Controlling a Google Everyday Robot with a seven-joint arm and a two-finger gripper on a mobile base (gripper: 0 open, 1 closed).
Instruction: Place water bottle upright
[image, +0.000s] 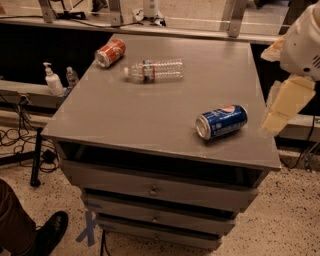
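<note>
The water bottle (156, 70) is clear and ribbed, with a white cap and a narrow coloured label band. It lies on its side at the far part of the grey cabinet top (130, 115), cap pointing left. My gripper (268, 89) hangs at the right edge of the view, just beyond the cabinet's right edge and well to the right of the bottle. Its cream fingers (286, 102) stand apart and hold nothing.
A red soda can (110, 52) lies left of the bottle at the far left corner. A blue soda can (221, 121) lies near the front right edge. A white pump dispenser (52, 80) and a small bottle (72, 76) stand on a lower ledge to the left. A person's shoe (50, 232) is at the lower left.
</note>
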